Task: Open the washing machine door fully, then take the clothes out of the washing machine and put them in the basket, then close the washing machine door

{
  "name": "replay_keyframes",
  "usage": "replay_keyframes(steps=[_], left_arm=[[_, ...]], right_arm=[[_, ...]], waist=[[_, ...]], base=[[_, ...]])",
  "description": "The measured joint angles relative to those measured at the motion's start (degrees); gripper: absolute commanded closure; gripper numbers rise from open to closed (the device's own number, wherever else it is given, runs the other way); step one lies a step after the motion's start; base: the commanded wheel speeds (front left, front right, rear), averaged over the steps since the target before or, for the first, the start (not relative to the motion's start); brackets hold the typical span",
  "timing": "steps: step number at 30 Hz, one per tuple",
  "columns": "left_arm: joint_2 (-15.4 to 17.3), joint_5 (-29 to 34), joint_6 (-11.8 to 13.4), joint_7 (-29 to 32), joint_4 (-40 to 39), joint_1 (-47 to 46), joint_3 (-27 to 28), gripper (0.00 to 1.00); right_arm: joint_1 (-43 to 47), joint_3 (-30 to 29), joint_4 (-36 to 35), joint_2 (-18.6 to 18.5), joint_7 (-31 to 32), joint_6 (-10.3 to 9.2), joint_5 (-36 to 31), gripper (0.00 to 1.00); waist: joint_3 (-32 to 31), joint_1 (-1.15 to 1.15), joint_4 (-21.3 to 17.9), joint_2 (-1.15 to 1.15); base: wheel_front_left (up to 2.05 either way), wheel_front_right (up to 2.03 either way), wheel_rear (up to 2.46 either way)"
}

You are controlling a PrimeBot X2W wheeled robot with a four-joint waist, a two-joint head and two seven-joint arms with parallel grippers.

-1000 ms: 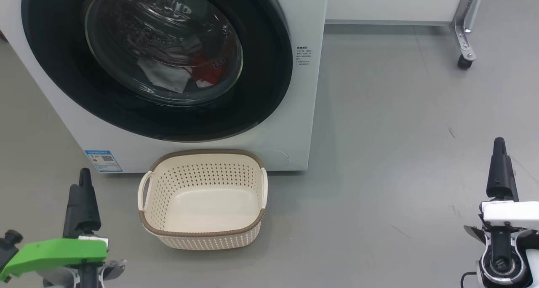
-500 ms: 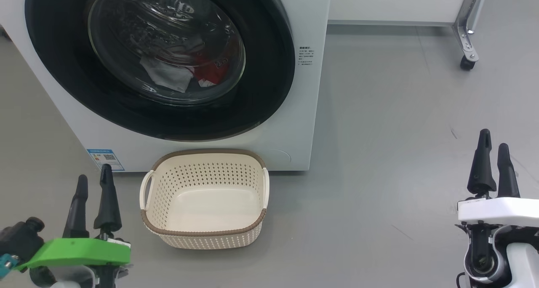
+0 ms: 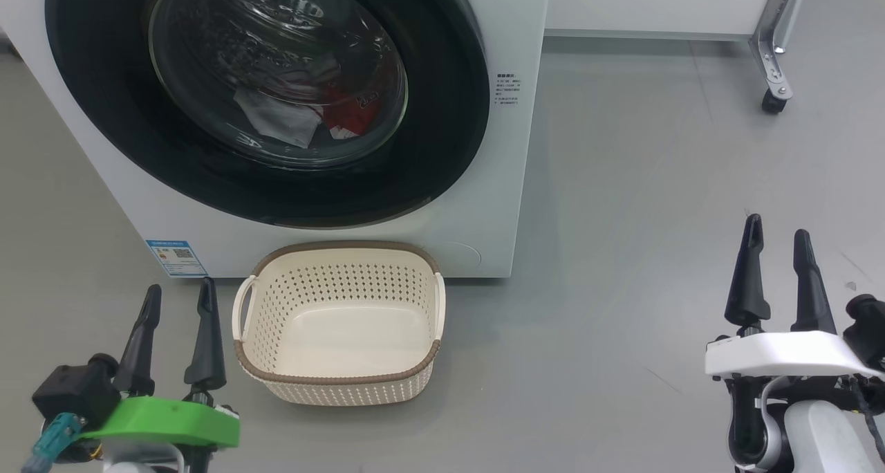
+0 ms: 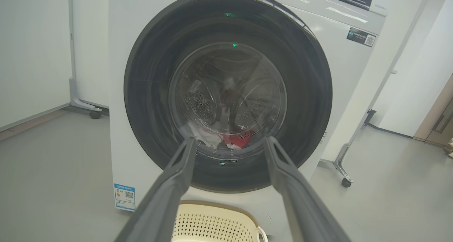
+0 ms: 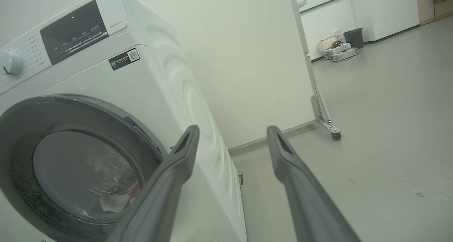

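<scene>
The washing machine door point(image 3: 269, 93) sits shut against the white washing machine point(image 3: 515, 203), so opening it is the step in hand. Through the glass the clothes point(image 3: 304, 117) lie low in the drum, a white piece beside a red one. The cream basket point(image 3: 339, 247) stands on the grey floor point(image 3: 622, 252) just in front of the machine, below the door's lower edge, with nothing in it.

Both arms hang low and back from the machine. The left end effector point(image 3: 180, 288) is just beside the basket's left handle, jaws apart. The right end effector point(image 3: 778, 227) is over bare floor well to the right, jaws apart too and holding nothing.

In the right wrist view there looks to be a small dark recess point(image 5: 131, 122) on the door's upper right edge, and I'd guess that is the pull. If so, the right arm is the better placed. It should come in from the side, hook one jaw behind the rim there rather than pinch the glossy face, and draw along the door's arc, not straight out. The basket stands close under the swing, so the door's lower edge and the arm need watching as they pass over it. I'd carry the door wide open, or reaching into the drum will be cramped.
</scene>
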Motion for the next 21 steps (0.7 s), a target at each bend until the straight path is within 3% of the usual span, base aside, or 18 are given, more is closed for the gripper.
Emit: replay_keyframes(steps=[9,21], left_arm=[[-0.24,10.12,-0.01,-1.47,0.97,0.00,-0.62,0.00],[-1.20,11.39,-0.02,-1.52,2.97,-0.01,0.18,0.00]], right_arm=[[1.38,3.14,3.43,-0.11,-1.31,-2.52,-7.17,0.00],[2.15,2.90,9.29,-0.10,-1.46,-3.07,-7.55,0.00]], waist=[[0.23,0.00,0.11,0.00],[0.73,0.00,0.22,0.00]], base=[[0.00,0.00,0.00],[0.00,0.00,0.00]])
